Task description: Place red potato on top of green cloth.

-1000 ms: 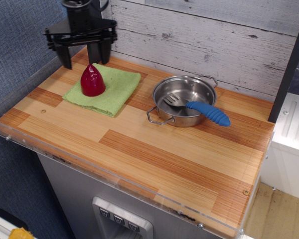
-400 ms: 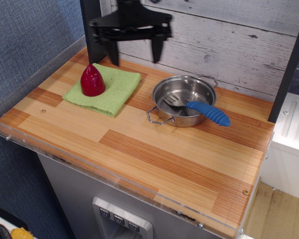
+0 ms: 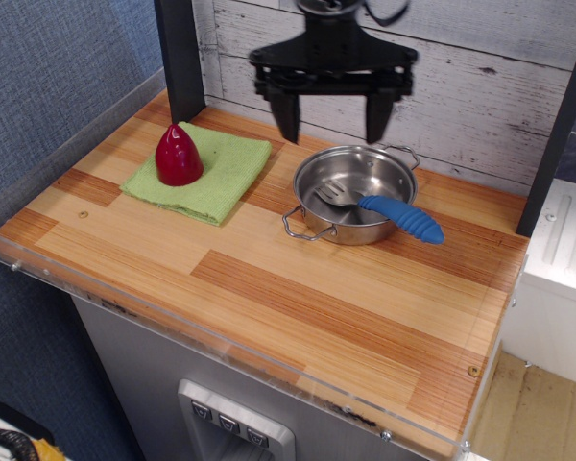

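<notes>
The red potato (image 3: pixel 179 156) stands upright, point up, on the left part of the light green cloth (image 3: pixel 221 173), which lies flat on the wooden counter at the back left. My black gripper (image 3: pixel 332 123) hangs open and empty in the air above the back rim of the steel pan, well to the right of the potato and cloth. Its two fingers point down with a wide gap between them.
A steel pan (image 3: pixel 350 197) with two handles sits right of the cloth and holds a spatula with a blue handle (image 3: pixel 400 218). A dark post (image 3: pixel 180 58) stands at the back left. A clear raised edge (image 3: pixel 221 341) borders the counter's front and left.
My gripper has moved right and away from the potato, from above the cloth's back left to above the pan. The potato stays on the cloth.
</notes>
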`<state>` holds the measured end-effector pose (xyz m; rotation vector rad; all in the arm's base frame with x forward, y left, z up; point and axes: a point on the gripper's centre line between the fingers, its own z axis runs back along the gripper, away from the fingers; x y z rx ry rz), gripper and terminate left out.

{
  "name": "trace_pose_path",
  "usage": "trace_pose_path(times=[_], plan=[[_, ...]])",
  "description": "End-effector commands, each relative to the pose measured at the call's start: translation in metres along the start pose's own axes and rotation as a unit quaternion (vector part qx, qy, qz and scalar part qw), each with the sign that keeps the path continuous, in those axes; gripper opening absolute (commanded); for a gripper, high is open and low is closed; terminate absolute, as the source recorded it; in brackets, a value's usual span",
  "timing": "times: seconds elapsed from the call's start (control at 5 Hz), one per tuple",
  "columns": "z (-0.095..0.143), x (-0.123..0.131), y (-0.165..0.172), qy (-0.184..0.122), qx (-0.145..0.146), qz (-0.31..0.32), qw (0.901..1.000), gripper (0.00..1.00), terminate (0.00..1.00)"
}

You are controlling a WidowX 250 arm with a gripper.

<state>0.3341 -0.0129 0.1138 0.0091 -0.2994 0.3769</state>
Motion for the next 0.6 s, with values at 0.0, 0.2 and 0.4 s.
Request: trace_pose_path(times=[0.0, 0.2, 0.4], plan=[[0.0367, -0.0383, 0.0211, 0.007, -0.007, -0.007, 0.9999, 1.0, 0.0], [0.0367, -0.0383, 0.0211, 0.007, -0.007, -0.007, 0.9999, 1.0, 0.0], [0.0367, -0.0383, 0.0211, 0.007, -0.007, -0.007, 0.9999, 1.0, 1.0]])
